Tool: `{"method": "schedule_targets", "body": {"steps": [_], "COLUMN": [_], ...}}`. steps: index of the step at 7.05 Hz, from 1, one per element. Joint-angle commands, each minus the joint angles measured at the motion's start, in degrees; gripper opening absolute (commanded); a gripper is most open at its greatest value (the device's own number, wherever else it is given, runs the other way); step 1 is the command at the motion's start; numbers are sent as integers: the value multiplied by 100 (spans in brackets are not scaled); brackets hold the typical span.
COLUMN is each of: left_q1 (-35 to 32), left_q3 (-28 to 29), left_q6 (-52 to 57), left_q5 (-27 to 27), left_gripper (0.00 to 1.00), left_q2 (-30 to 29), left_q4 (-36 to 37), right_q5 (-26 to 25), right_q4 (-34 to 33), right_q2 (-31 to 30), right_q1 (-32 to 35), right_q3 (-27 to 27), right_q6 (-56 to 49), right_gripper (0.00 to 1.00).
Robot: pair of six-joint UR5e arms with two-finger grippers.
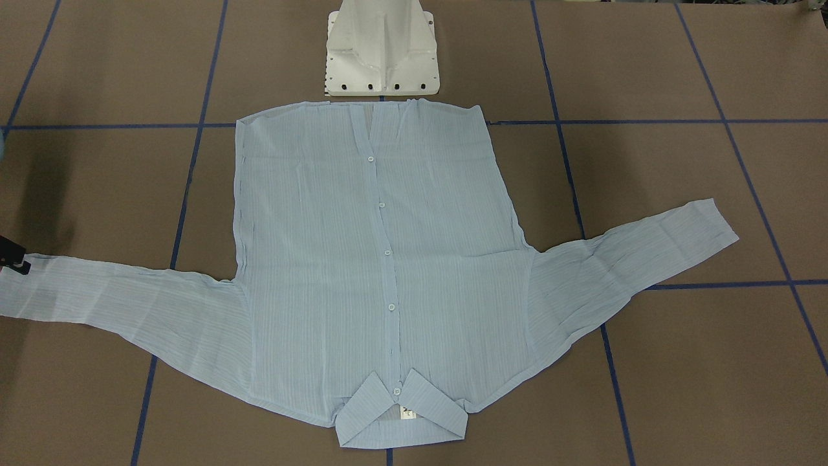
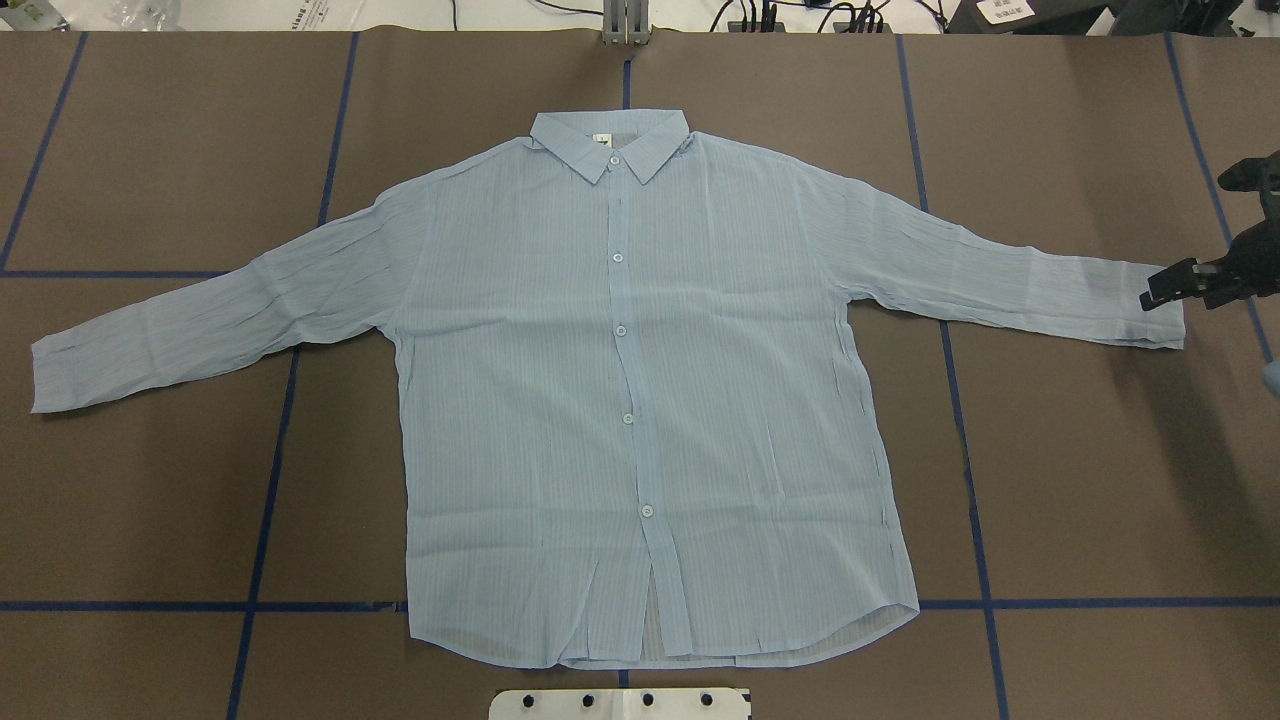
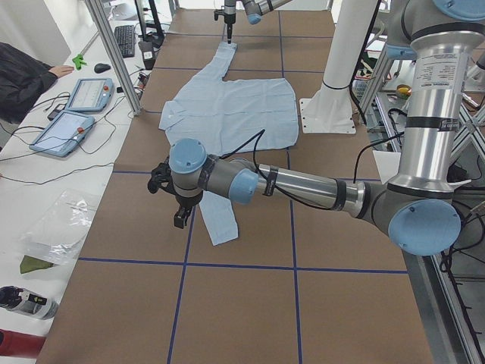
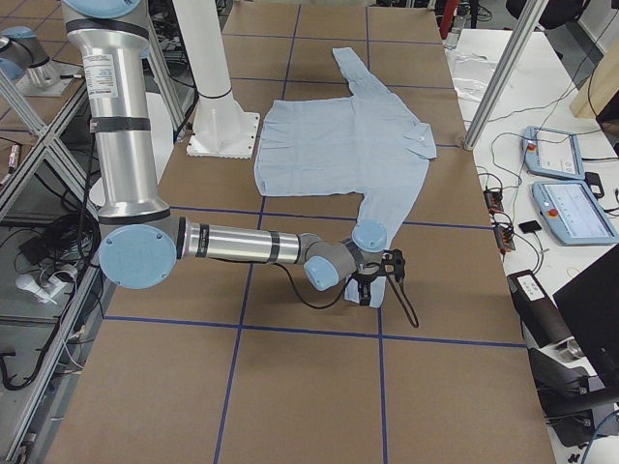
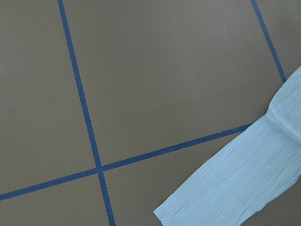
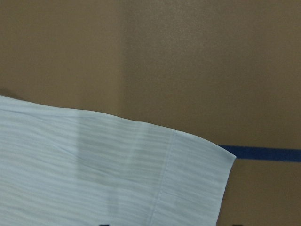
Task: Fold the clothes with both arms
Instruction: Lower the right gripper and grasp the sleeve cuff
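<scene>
Thin light-blue striped button-up shirt, spread flat. Right cuff between right gripper's parted fingers. Left gripper just beside left cuff; its finger state indiscernible.

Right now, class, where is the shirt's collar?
In the overhead view the collar lies at top centre, on the table's far side, opposite the white pedestal base.

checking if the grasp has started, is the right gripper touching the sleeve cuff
Cannot tell. In the overhead view the right gripper overlaps the edge of the cuff, but no view shows contact or a gap plainly.
</scene>
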Motion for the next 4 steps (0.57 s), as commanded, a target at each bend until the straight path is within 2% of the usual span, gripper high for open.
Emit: {"method": "schedule_targets", "body": {"steps": [1, 4], "left_q1": [0, 0], "left_q3": [6, 6], "left_q6": [-1, -9], "left_q5": [-2, -2], "left_gripper": [100, 100], "left_q2": [-8, -35], "left_q4": [0, 0], "right_q5": [20, 12], "right_q4": [2, -41], "right_q2": [8, -54], "right_q1": [-27, -18], "right_q3": [-73, -99], "right_q6": [-9, -9], "right_gripper": [80, 77]}}
